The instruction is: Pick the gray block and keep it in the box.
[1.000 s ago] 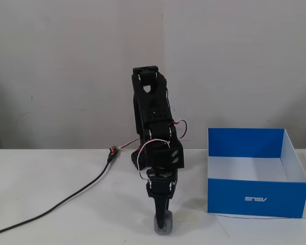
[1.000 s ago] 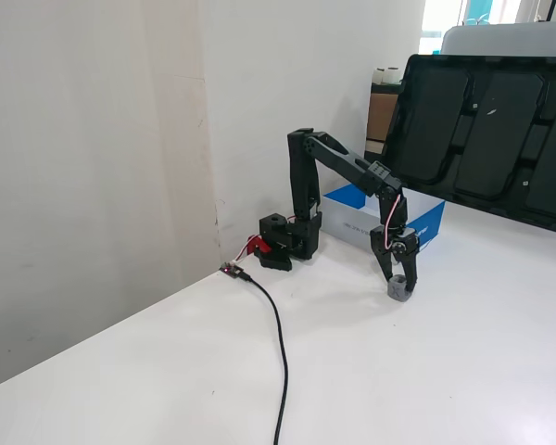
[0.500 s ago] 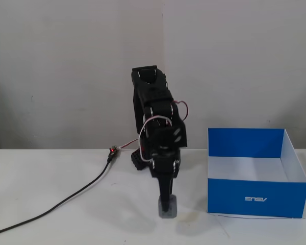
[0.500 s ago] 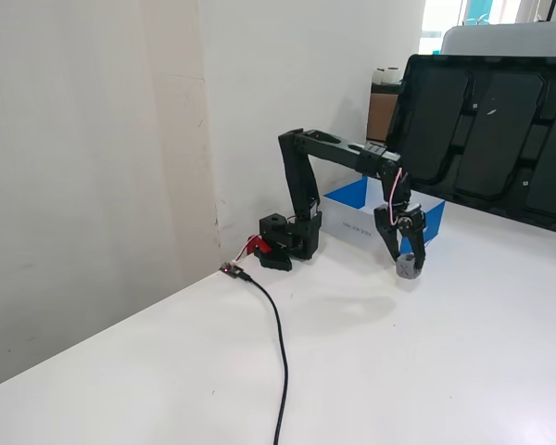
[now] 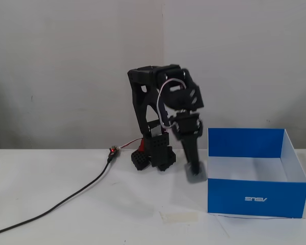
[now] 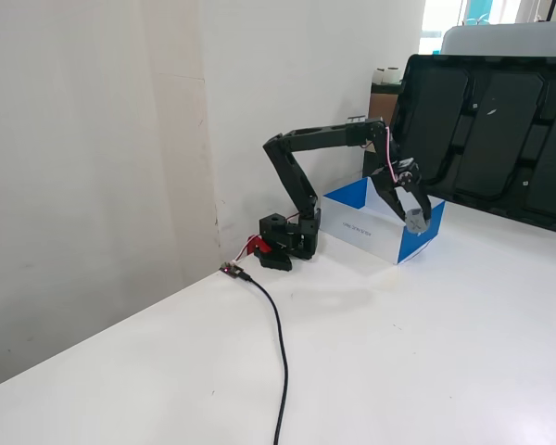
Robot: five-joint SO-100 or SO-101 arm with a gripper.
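Observation:
The gray block [image 5: 197, 176] is held between my gripper's fingers, lifted off the white table. My gripper [image 5: 195, 171] points down and is shut on the block, just left of the box's left wall in a fixed view. The box [image 5: 255, 197] is blue and white inside and outside, and open-topped, with an upside-down logo on its front. In the other fixed view the gripper [image 6: 415, 218] and the block [image 6: 418, 221] hang in front of the box's near corner [image 6: 363, 225], outside the box.
A black cable [image 5: 66, 201] runs from the arm's base across the table to the left; it also shows in the other fixed view [image 6: 280, 343]. A strip of pale tape [image 5: 179, 217] lies left of the box's front corner. A big black panel [image 6: 500, 139] leans behind the box.

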